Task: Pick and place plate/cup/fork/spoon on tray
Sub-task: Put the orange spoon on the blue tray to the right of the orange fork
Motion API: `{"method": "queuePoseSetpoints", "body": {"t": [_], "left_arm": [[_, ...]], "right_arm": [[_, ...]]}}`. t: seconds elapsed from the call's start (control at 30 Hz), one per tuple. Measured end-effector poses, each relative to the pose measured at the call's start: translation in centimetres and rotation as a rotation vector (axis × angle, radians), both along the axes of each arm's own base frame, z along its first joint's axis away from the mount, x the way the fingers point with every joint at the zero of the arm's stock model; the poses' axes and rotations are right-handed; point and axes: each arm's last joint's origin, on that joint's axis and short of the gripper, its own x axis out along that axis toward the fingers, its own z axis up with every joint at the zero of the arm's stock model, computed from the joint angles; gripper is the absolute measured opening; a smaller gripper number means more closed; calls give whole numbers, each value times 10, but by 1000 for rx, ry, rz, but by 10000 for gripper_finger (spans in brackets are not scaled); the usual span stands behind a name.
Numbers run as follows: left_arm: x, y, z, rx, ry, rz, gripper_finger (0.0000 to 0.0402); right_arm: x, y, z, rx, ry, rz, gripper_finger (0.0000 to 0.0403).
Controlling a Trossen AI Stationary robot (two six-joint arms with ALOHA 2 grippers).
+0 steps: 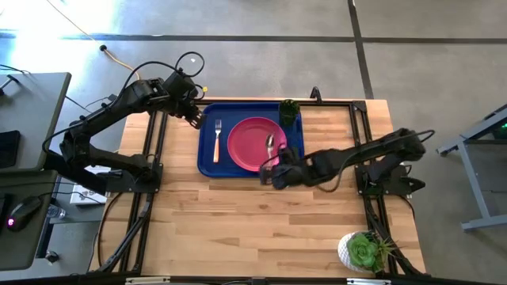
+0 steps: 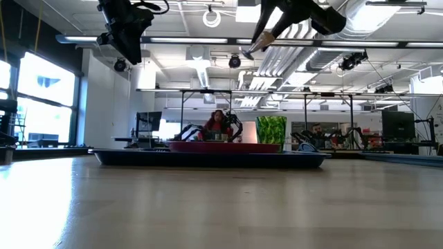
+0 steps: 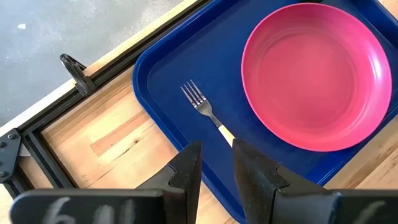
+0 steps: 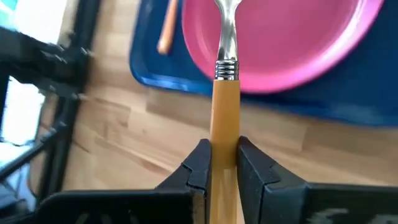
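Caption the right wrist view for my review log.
Right hand grips the spoon by its handle above the plate.

Spoon [image 4: 225,93]: bowl cut off by right wrist frame edge; handle end hidden between right gripper [image 4: 224,163] fingers. Fork [image 3: 207,114]: handle end hidden behind left gripper [image 3: 216,167]. Cup [image 2: 270,130]: base hidden behind tray [image 2: 208,158] rim, low view.

Two dark, near-black jointed arms of chunky segments, on black bases. Black cables looping loosely along the left arm [image 1: 119,107] and near the right arm [image 1: 372,150]. At each tip, a gripper of two matte black, wedge-shaped fingers [image 3: 186,171], tapering forward from a broad, flat black block just behind them. Same fingers [image 4: 199,165] on the right.
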Motion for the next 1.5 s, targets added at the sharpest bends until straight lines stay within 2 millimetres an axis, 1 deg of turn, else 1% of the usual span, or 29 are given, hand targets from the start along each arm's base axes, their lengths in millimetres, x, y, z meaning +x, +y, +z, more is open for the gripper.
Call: {"method": "queuePoseSetpoints", "body": {"t": [0.13,0.3,0.53,0.8,1.07,1.27,1.5], "left_arm": [[0,0,0,4,3,3,81],[0,1,0,16,12,12,81],[0,1,0,16,12,12,81],[0,1,0,16,12,13,81],[0,1,0,16,12,12,81],[0,1,0,16,12,12,81],[0,1,0,17,12,12,81]], "right_arm": [[16,18,-13,59,73,-3,29],[32,41,-32,134,123,-8,29],[39,63,-63,220,213,-44,30],[42,75,-89,271,301,-61,30],[44,86,-121,256,386,-103,30],[43,93,-134,244,419,-123,30],[45,94,-152,229,468,-131,30]]}}
